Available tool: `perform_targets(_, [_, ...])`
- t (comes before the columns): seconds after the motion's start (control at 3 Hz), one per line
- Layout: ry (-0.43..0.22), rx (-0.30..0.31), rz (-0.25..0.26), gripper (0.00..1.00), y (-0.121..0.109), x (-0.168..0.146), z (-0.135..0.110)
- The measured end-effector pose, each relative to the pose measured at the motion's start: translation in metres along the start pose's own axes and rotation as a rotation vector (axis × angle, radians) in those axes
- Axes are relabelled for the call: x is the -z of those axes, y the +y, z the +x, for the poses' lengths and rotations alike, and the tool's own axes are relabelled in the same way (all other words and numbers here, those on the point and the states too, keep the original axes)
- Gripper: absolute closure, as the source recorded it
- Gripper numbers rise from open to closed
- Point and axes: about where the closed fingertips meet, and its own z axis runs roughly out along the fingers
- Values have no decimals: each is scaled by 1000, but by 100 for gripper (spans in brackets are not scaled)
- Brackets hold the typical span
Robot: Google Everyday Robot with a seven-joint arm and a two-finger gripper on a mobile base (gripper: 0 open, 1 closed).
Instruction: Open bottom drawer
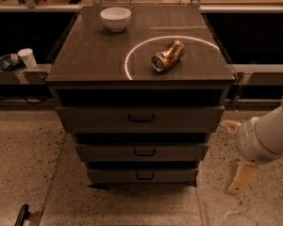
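Note:
The bottom drawer [142, 175] is the lowest and narrowest of three grey-brown fronts on the cabinet, with a small dark pull handle [145, 176] at its centre. Its front sits flush with the cabinet and looks closed. My gripper [234, 152] is at the right of the cabinet, at about the height of the middle and bottom drawers and apart from them. Its two tan fingers are spread apart and hold nothing; the lower finger [240, 178] hangs near the floor.
The cabinet top [89, 55] carries a white bowl [115, 18] and a crushed can [168, 56] inside a bright ring. The mid-width drawer [142, 151] and the widest drawer [140, 118] are above. A white cup [26, 57] stands on a left shelf. The floor is speckled.

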Motion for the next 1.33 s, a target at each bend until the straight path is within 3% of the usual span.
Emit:
perform_targets(0.33, [70,63,6,0,20,-67,23])
perform_targets(0.67, [75,82,64,0,10,-72,26])
perform_targets(1.0, [107,68,17,0,12,-89,30])
perform_targets(1.33, [193,73,-10,0,18,-153,68])
